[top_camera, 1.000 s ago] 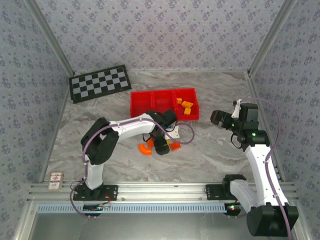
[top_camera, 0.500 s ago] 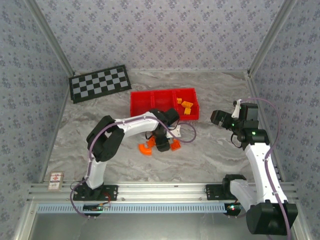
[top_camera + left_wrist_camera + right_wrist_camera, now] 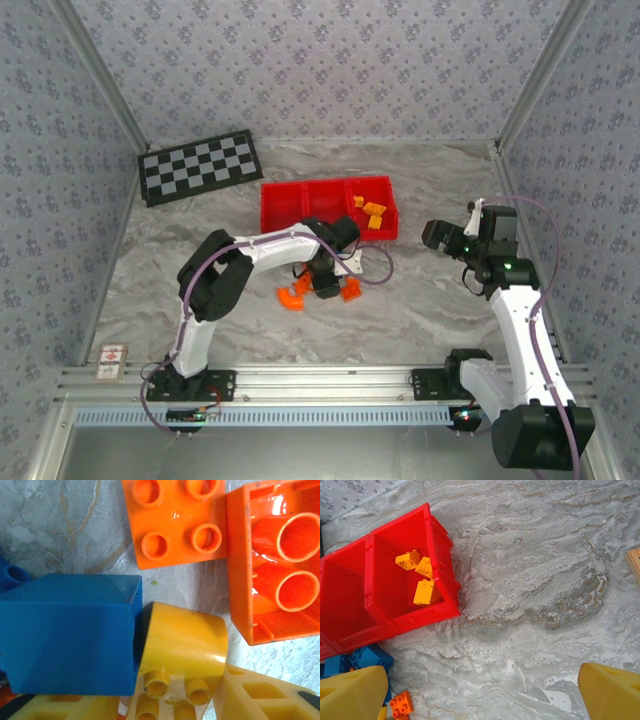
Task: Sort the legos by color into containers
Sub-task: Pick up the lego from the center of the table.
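Carefully: my left gripper (image 3: pixel 325 288) sits over the yellow sloped brick (image 3: pixel 182 642), between blue brick (image 3: pixel 70 632) and orange brick (image 3: pixel 272 565); I can't tell its grip. I'd pinch yellow alone. Right gripper (image 3: pixel 437 235) gapes, empty.

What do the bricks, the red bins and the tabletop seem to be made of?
Bricks: glossy moulded plastic, with sharp highlights and hollow studs. Red bins: smooth, shiny plastic, thin moulded walls. Tabletop: grey veined marble look, matte; stone or printed laminate, cannot tell.
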You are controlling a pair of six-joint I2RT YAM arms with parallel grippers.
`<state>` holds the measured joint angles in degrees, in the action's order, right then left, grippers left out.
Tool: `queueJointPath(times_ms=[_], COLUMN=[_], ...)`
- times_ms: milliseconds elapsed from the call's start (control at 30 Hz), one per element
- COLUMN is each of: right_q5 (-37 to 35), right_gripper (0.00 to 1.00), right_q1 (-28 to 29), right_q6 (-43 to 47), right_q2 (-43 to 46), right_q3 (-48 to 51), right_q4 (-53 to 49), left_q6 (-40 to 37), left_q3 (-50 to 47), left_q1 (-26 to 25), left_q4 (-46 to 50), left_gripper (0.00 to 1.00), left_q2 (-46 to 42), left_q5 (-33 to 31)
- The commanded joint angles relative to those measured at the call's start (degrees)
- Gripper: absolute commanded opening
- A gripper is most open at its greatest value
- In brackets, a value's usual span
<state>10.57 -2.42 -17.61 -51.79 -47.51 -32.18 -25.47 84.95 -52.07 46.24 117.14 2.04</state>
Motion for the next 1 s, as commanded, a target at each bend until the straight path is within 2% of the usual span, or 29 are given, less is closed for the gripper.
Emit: queueJointPath(times_ms=[0, 167, 367, 567, 733, 967], right_q5=[0.8, 0.7, 0.9, 0.9, 1.0, 1.0], right_gripper=[1.0, 1.0, 1.0, 1.0, 1.0, 1.0], right_q1=[-0.6, -0.9, -1.2, -1.4, -1.6, -1.9], right_q6=[-0.8, -0.9, -1.2, -1.4, -1.7, -2.2], right_q2=[0.6, 1.1, 1.7, 2.5, 3.3, 4.5], right_q3=[-0.5, -0.2, 0.2, 0.1, 0.5, 1.1], right_q4=[-1.0, -1.0, -0.9, -1.2, -1.0, -1.5], left_q6=[0.8, 2.3, 3.9, 8.5, 15.1, 20.4], left_q3=[-0.8, -2.8, -4.0, -3.1, 0.8, 11.7], left_q1=[0.4, -0.1, -0.8, -1.0, -1.1, -0.8], left_q4=[-0.8, -2.8, -4.3, -4.0, -2.0, 0.8], left_gripper=[0.45, 0.38, 0.24, 0.16, 0.1, 0.07], left_q2=[1.1, 0.5, -0.4, -3.9, -7.2, -7.6], left_q5=[0.1, -0.7, -3.3, -4.8, -9.9, -12.0])
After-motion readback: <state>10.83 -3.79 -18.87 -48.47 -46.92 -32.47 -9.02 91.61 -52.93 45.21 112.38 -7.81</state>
